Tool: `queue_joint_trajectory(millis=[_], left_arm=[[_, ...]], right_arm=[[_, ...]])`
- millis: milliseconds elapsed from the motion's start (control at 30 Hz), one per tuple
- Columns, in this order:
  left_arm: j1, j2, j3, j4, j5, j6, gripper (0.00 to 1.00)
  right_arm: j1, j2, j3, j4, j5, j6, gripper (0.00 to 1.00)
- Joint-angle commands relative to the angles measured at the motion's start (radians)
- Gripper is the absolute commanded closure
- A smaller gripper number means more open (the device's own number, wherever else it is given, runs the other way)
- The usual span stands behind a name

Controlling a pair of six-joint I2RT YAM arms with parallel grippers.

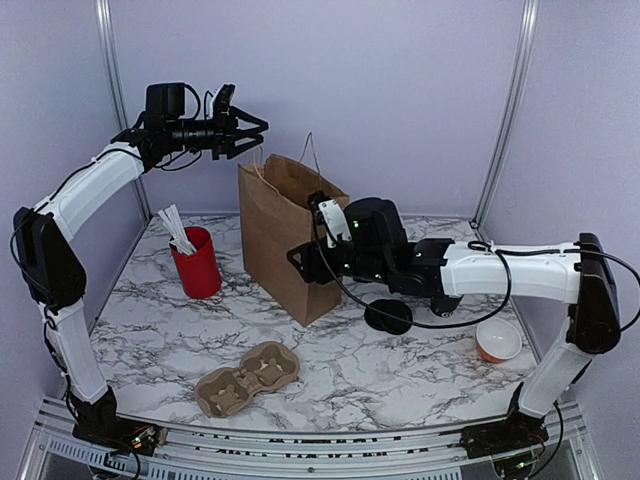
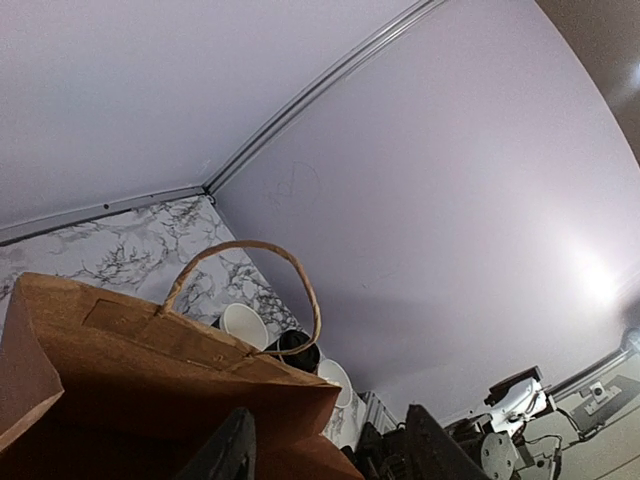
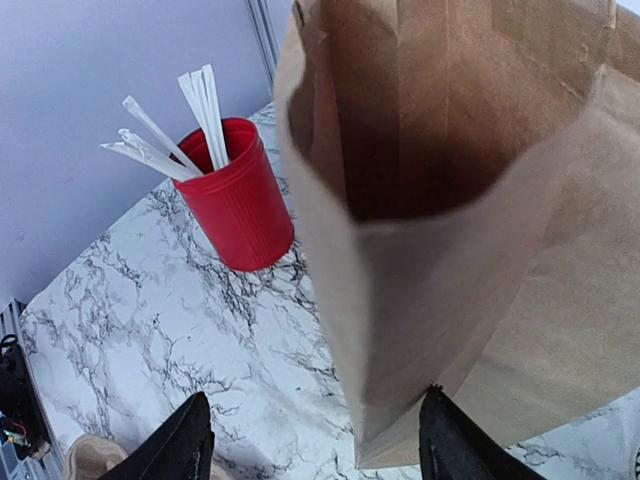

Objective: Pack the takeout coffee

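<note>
Takeout coffee [image 1: 388, 316]: black cup, black round lid, on desk between bag [image 1: 285, 235] and right edge. Left hand [image 1: 252, 131] spread, empty, above bag; right hand [image 3: 315, 400] spread beside it.

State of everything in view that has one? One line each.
paper bag: upright, mouth open
takeout coffee: lid off, standing on table, outside bag
red cup: upright, holds white sticks
cup carrier: flat on table, empty
left gripper: open, empty
right gripper: open, empty
</note>
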Motion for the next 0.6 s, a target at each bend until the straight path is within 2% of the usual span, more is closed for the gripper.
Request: queue_joint_trajectory(millis=[0, 233, 567], left_arm=[[0.014, -0.031, 0.008, -0.195, -0.122, 0.131, 0.51], [0.023, -0.083, 0.020, -0.355, -0.320, 0.231, 0.48], [0.023, -0.175, -0.013, -0.436, -0.572, 0.309, 0.25]], right_arm=[[0.009, 0.068, 0.110, 0.039, -0.013, 0.005, 0.32], [0.020, 0.179, 0.257, 0.017, -0.034, -0.021, 0.32], [0.025, 0.308, 0.461, -0.041, -0.081, -0.051, 0.30]])
